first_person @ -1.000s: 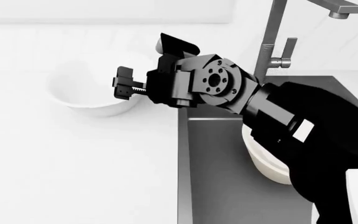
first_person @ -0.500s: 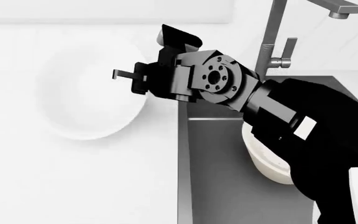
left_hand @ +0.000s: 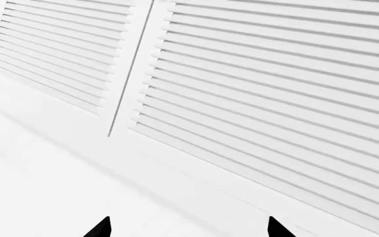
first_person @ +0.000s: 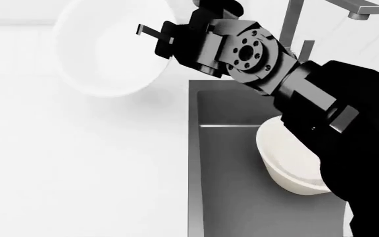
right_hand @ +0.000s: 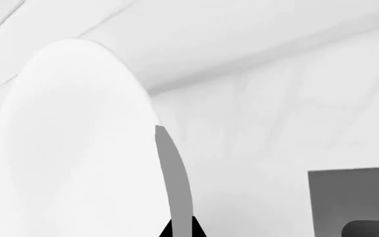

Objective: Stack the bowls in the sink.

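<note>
The white bowl (first_person: 107, 47) hangs tilted above the counter, left of the sink (first_person: 229, 173), its opening facing the head camera. My right gripper (first_person: 160, 39) is shut on its rim. In the right wrist view the white bowl (right_hand: 71, 148) fills one side, with a grey shaded strip along its edge and the gripper (right_hand: 179, 229) closed there. The cream bowl (first_person: 288, 158) lies in the sink, partly hidden under my right arm. My left gripper (left_hand: 186, 229) is open and holds nothing; it does not show in the head view.
A tall steel faucet (first_person: 293, 19) stands at the sink's back edge, close behind my right wrist. White counter (first_person: 77, 163) spreads to the sink's left. The left wrist view faces white louvred doors (left_hand: 275, 89). A corner of the sink (right_hand: 354, 197) shows in the right wrist view.
The right gripper has lifted the white bowl off the counter and raised it, tipping it toward the camera. The arm has shifted up and slightly right, uncovering more of the cream bowl.
</note>
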Controlling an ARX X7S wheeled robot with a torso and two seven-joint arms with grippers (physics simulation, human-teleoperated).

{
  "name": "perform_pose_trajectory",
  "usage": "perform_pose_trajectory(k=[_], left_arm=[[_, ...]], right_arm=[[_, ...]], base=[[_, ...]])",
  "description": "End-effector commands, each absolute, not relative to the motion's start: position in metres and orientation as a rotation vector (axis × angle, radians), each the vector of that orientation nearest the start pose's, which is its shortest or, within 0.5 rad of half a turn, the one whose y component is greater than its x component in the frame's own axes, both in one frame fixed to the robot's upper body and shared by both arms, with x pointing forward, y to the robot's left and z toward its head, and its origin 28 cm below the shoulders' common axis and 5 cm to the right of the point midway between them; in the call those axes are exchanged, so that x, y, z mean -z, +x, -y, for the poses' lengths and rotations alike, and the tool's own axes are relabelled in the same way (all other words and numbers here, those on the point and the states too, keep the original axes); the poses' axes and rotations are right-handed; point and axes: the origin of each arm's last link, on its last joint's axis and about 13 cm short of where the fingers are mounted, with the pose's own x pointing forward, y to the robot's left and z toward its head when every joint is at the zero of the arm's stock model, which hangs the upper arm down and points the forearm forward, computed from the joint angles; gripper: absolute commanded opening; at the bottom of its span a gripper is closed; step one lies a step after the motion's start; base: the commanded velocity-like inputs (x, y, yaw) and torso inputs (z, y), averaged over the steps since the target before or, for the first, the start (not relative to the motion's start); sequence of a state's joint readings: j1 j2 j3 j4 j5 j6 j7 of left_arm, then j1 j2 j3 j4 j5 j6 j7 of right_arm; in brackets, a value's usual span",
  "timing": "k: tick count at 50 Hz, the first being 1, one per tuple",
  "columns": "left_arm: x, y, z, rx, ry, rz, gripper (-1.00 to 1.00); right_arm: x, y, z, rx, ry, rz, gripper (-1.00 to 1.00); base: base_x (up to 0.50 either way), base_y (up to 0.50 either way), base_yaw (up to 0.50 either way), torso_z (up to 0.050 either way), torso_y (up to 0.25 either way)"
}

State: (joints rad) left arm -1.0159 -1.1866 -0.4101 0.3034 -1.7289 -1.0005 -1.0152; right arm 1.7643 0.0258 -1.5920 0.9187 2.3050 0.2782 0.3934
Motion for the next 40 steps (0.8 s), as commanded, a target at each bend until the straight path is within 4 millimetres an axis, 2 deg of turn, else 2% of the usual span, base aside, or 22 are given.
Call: perform_pose_trajectory(k=[1,23,28,40], left_arm=[[-0.387,0.148,-0.378,-0.465,-0.252,0.381,1.0],[-0.387,0.148,-0.377,-0.465,-0.254,0.379,1.0],[-0.387,0.148,-0.377,-0.465,-0.253,0.381,1.0],[-0.387,0.149,-0.376,-0.463,-0.256,0.38,1.0]], right_arm=[[-0.331,0.38,-0.008,-0.366,0.557,-0.363,-1.0],[-0.331,0.336,0.033,-0.374,0.695,-0.281,-1.0],[-0.332,0.329,0.038,-0.385,0.721,-0.274,-1.0],[-0.318,0.317,0.044,-0.39,0.729,-0.291,-1.0]], base=[[0.0,0.0,0.0,0.0,0.0],[0.0,0.0,0.0,0.0,0.0],[0.0,0.0,0.0,0.0,0.0],[0.0,0.0,0.0,0.0,0.0]])
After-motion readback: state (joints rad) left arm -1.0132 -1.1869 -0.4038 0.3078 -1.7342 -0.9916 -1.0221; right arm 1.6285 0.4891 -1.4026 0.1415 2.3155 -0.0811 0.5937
